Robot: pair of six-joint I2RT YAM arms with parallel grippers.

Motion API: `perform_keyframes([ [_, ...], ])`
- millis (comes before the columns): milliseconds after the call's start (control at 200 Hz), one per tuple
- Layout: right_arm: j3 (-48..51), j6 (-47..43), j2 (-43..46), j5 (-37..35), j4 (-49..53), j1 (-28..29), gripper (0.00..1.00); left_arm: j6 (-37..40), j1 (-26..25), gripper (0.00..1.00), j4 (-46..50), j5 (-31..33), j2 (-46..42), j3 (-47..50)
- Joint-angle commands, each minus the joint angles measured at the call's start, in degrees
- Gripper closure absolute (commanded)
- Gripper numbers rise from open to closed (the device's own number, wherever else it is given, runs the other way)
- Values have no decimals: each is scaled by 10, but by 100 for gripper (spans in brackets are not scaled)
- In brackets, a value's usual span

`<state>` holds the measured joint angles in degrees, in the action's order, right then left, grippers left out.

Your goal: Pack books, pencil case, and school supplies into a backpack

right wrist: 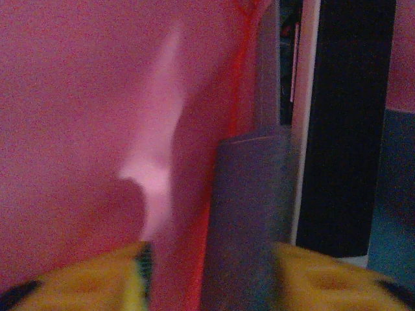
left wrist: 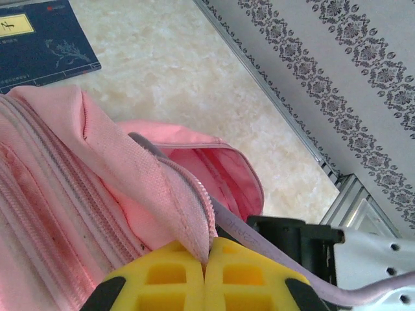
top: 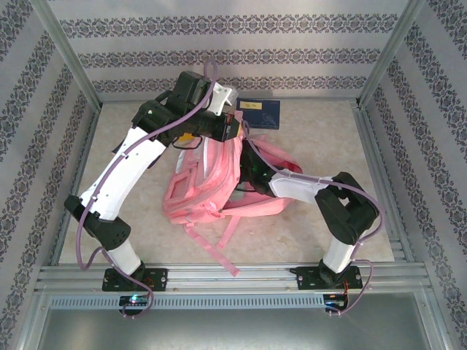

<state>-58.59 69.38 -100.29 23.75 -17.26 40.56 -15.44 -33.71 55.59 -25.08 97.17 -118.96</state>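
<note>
**Hand and backpack status**

Left hand [left wrist: 206,262] is clamped shut on the backpack [top: 197,193] opening edge, mid-bench [top: 321,138]. Right hand [right wrist: 211,275] sits inside, fingers apart, a grey-blue slab [right wrist: 249,207] between them. A navy book [top: 259,114] lies beyond the backpack.

Both arms are built alike. The left arm [top: 124,175] has smooth white shells over its long links and chunky black housings at the joints, and the right arm [top: 295,186] matches it. A lilac cable [top: 164,125] loops along each arm, down to a black base plate [top: 135,278]. The left end effector [left wrist: 205,275] has yellow fingers [left wrist: 165,275] moulded with square pockets, beside a white bracket [left wrist: 382,256] dotted with small holes. The right end effector [right wrist: 207,278] is yellow too.
</note>
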Motion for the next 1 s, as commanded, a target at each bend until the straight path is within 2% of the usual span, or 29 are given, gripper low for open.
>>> perform_keyframes([
  [0, -19, -42, 50, -33, 27, -11, 37, -2, 15, 100, -111, -13, -47, -16],
  [45, -10, -59, 76, -39, 55, -24, 33, -3, 19, 100, -114, -9, -53, -4],
  [170, 19, -85, 141, -18, 99, -70, 31, -18, 31, 100, -131, 6, -67, 37],
  [410, 68, -131, 282, -12, 223, -141, 33, -51, 50, 100, -215, 9, -71, 126],
  [490, 70, -149, 327, -25, 279, -166, 35, -67, 51, 100, -242, -9, -54, 142],
  [615, 57, -169, 391, -82, 424, -221, 39, -130, 49, 100, -297, -64, -10, 167],
  [814, 59, -192, 462, -140, 547, -313, 42, -187, -3, 100, -386, -102, 50, 211],
  [994, 18, -232, 471, -221, 613, -319, 42, -218, -62, 100, -433, -117, 129, 197],
])
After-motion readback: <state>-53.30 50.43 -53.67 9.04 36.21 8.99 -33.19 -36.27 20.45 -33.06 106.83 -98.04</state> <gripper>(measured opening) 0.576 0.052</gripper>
